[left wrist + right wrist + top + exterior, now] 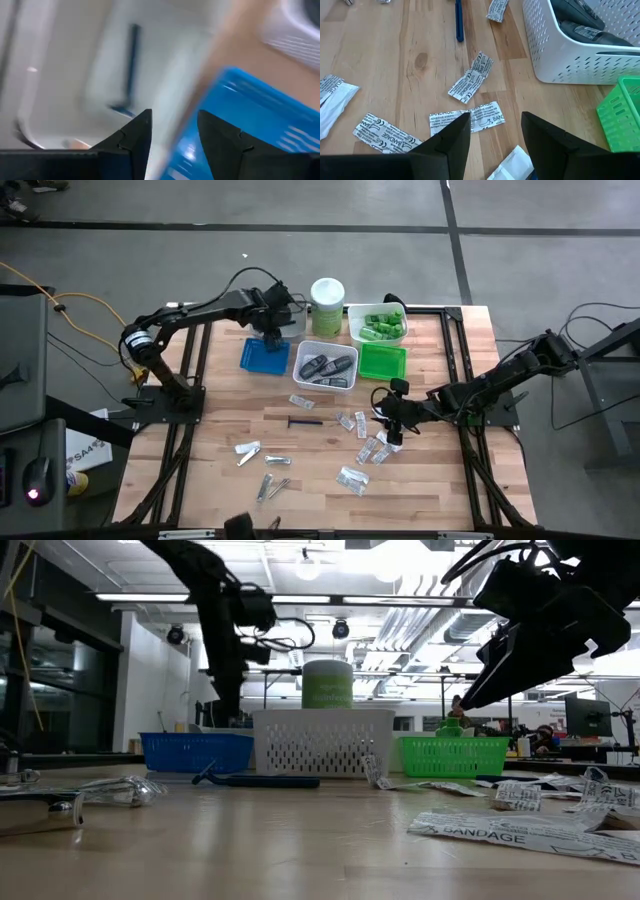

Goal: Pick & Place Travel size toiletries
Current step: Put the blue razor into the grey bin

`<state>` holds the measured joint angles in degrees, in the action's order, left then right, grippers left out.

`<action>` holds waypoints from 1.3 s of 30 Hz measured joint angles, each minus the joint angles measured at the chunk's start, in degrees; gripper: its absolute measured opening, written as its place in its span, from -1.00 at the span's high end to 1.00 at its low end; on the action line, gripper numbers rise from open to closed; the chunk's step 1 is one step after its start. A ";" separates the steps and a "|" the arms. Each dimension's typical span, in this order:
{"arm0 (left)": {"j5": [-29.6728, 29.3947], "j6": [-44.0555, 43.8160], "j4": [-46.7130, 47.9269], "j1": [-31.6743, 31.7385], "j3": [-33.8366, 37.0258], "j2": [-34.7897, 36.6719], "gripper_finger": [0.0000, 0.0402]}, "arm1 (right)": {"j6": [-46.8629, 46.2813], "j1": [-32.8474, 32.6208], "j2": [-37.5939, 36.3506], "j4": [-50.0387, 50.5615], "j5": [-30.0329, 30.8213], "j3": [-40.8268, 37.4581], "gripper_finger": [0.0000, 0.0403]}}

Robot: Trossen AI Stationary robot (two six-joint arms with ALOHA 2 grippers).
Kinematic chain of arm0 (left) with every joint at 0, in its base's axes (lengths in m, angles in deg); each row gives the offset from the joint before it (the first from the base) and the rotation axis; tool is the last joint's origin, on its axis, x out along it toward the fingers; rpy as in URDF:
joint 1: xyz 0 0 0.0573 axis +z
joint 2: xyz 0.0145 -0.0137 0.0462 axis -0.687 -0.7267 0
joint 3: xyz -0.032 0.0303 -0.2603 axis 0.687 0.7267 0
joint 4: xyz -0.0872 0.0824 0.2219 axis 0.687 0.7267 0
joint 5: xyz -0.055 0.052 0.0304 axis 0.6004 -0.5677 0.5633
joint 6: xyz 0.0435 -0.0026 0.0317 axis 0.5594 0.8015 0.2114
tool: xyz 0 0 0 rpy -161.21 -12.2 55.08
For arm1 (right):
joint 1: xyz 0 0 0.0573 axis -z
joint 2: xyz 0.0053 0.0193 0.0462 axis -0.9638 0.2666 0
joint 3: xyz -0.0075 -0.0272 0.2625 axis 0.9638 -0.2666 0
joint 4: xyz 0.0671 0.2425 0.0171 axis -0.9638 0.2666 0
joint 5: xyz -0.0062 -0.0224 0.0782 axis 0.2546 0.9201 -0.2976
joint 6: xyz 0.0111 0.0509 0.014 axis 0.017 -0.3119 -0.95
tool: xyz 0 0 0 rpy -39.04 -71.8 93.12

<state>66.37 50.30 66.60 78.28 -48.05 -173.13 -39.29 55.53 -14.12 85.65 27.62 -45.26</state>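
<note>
A pale wooden counter (200, 480) on a dark frame was seen standing on a grey concrete floor, with a bright workshop visible behind it in the low view. At its far side were set a blue tray (264, 357), a white basket (326, 366) holding dark grey cases (322, 368), a green tray (382, 362), a further tray of green tubes (380, 326) and a pale green canister (327, 305). Bandage packets (368, 448), a blue razor (304, 422) and silver clippers (271, 488) lay scattered on the near half.

The left hand (272, 337) was held over the blue tray, its fingers parted with nothing seen between them. The right hand (392, 423) was poised low over the packets, its fingers (451, 141) spread and empty.

The step in hand was judged to be a pick of the razor by the left hand. It would be done best if the razor were centred between the fingers and approached squarely, so that neighbouring packets were not dragged along.

The printing on the packets and their separation were shown best by the right wrist view; the overall layout was given only by the high view. What lay inside the blue tray could not be told from the blurred left wrist view.
</note>
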 joint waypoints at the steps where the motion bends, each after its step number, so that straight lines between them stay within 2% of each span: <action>1: 0.83 -1.31 1.80 -1.26 -0.24 0.52 0.22 | 0.00 0.00 0.00 0.00 0.00 0.00 0.16; 11: 1.00 -11.75 8.31 -20.90 -0.27 2.28 0.22 | -0.20 0.00 0.00 0.11 -0.02 0.00 0.16; 17: 0.45 -18.96 5.72 -32.78 -0.27 2.27 0.22 | -0.20 0.00 0.00 0.11 -0.01 0.00 0.16; 24: -4.07 -19.52 1.77 -43.33 -0.24 1.11 0.22 | 0.04 0.00 0.00 0.09 -0.01 -0.01 0.16; 29: -6.18 -21.22 0.29 -45.97 -0.21 -1.04 0.22 | 0.20 0.00 0.01 -0.31 0.00 -0.04 0.16; 39: -0.12 -23.60 -5.07 -46.16 -0.24 -9.18 0.22 | 0.20 -0.02 0.02 -0.37 -0.02 -0.03 0.16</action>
<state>66.25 26.69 61.53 32.13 -48.29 -182.31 -39.09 55.51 -14.10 85.28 27.61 -45.28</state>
